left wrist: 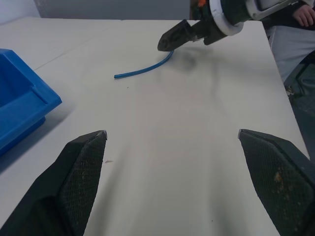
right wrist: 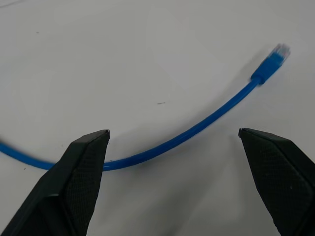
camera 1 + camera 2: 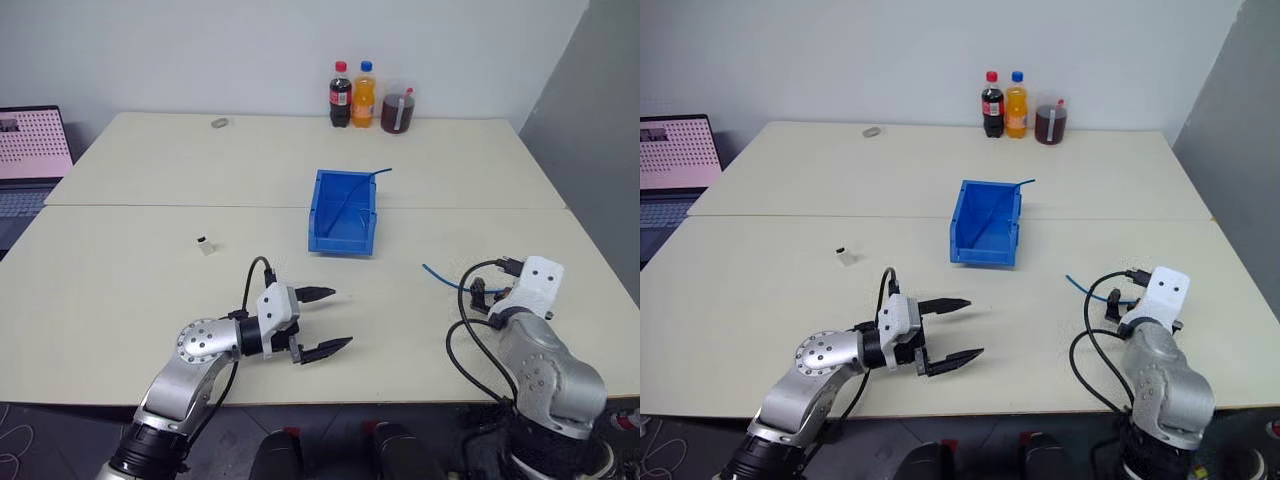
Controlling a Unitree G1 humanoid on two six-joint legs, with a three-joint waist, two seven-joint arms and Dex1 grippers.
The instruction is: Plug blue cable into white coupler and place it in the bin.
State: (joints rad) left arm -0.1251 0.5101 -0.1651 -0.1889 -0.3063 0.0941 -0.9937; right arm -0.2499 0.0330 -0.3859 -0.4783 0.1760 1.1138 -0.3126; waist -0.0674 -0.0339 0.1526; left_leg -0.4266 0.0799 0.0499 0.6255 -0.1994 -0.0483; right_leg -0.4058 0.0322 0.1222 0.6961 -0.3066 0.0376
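Note:
The blue cable [image 3: 440, 275] lies curved on the table at the right, its pale plug [image 2: 280, 50] at the free tip. My right gripper [image 2: 173, 132] hangs open just above it, one finger over the cord, not touching it. The white coupler [image 3: 205, 244] stands alone on the table at the left. The bin [image 3: 343, 212] sits in the middle, with another thin blue cable [image 3: 375, 175] sticking out over its back corner. My left gripper [image 3: 338, 318] is open and empty near the front edge, pointing right toward the right gripper [image 1: 170, 42].
Two soda bottles [image 3: 352, 95] and a jar of dark liquid [image 3: 396, 108] stand at the table's far edge. A small grey disc [image 3: 220, 123] lies at the far left. A laptop [image 3: 30, 150] sits off the left side. A person [image 1: 295, 19] is beyond the right edge.

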